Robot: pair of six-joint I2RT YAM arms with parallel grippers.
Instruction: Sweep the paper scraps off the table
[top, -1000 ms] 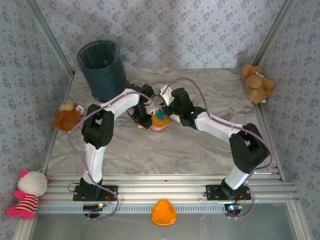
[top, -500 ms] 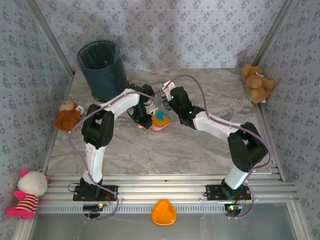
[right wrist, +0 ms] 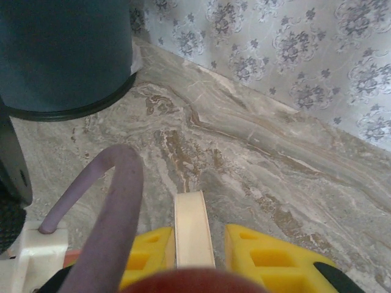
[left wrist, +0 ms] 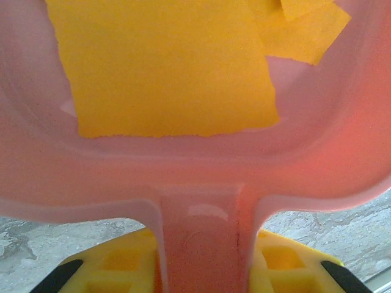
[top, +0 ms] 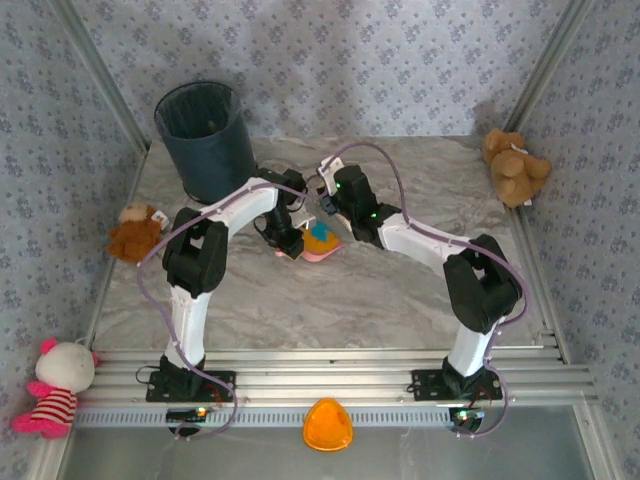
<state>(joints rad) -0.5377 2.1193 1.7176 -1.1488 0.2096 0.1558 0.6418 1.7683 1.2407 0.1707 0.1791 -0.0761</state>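
Note:
My left gripper point(left wrist: 204, 268) is shut on the handle of the pink dustpan point(left wrist: 195, 177). Orange-yellow paper scraps point(left wrist: 165, 67) lie flat inside the pan. From above, the dustpan point(top: 324, 252) rests on the table point(top: 430, 280) at its middle back, with orange and cyan paper scraps point(top: 319, 235) in it and the left gripper point(top: 287, 243) at its left end. My right gripper point(right wrist: 198, 250) is shut on a cream-white handle point(right wrist: 192, 226); what the handle belongs to is hidden. Seen from above, the right gripper point(top: 330, 195) sits just behind the pan.
A dark bin point(top: 205, 140) stands at the back left, close to both wrists, and also shows as the bin point(right wrist: 61, 55). Plush toys sit at the edges: a bear point(top: 515, 165), a small brown one point(top: 135, 230), a pink-white one point(top: 55, 385). An orange object point(top: 328, 425) lies past the ribbed rail point(top: 330, 375).
The right arm has drawn its gripper back, away from the dustpan's right side. The left arm and the dustpan have stayed put.

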